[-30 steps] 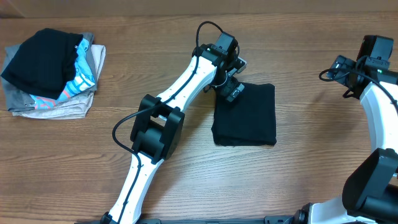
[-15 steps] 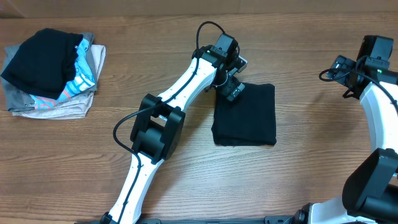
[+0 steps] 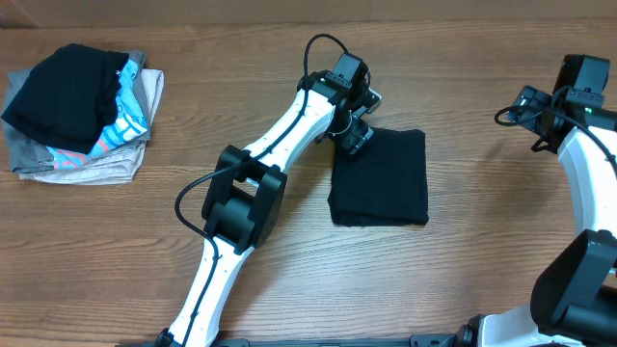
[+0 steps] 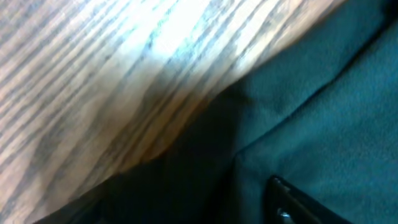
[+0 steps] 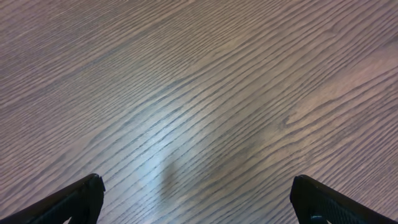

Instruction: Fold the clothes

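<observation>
The clothes, a black T-shirt (image 3: 379,176), lie folded into a neat rectangle on the wooden table (image 3: 463,280) right of centre. My left gripper (image 3: 353,138) is pressed down at the shirt's far left corner. In the left wrist view dark fabric (image 4: 323,93) fills the lower right, and only one fingertip (image 4: 292,202) shows against it. How wide those jaws stand is hidden. My right gripper (image 5: 199,202) hangs open over bare wood at the far right (image 3: 525,104), well away from the shirt.
A pile of folded garments (image 3: 82,111), grey and turquoise-patterned with a black one on top, sits at the far left. The left arm (image 3: 241,193) stretches diagonally across the middle of the table. The right arm (image 3: 588,154) stands along the right edge.
The left gripper's fingers have drawn slightly closer together at the shirt's corner. Both arms and the shirt stay where they were.
</observation>
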Motion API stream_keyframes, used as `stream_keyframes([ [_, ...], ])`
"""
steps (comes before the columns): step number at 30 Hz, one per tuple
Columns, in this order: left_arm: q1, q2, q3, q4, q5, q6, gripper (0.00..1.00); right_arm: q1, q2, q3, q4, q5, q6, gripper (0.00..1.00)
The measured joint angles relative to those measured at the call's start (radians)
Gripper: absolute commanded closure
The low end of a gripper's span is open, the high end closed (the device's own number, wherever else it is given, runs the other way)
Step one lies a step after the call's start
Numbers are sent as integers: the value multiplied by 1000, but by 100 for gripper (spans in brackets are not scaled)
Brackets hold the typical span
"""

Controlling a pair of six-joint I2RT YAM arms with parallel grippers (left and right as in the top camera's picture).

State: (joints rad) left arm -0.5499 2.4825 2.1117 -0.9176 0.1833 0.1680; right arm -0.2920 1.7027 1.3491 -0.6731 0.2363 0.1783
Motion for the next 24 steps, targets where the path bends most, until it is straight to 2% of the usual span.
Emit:
stream_keyframes([
  [1,0,-1,0,-8,-1,0,41,0,0,0,0,0,0,0],
  [6,0,-2,0,-43,1,3,82,0,0,0,0,0,0,0],
  [8,-2,-2,0,-51,12,-6,95,0,0,0,0,0,0,0],
  [13,-6,-3,0,-54,11,-30,96,0,0,0,0,0,0,0],
  [16,-6,-5,0,-63,-10,-92,96,0,0,0,0,0,0,0],
  [24,2,-49,0,-97,-149,-230,96,0,0,0,0,0,0,0],
])
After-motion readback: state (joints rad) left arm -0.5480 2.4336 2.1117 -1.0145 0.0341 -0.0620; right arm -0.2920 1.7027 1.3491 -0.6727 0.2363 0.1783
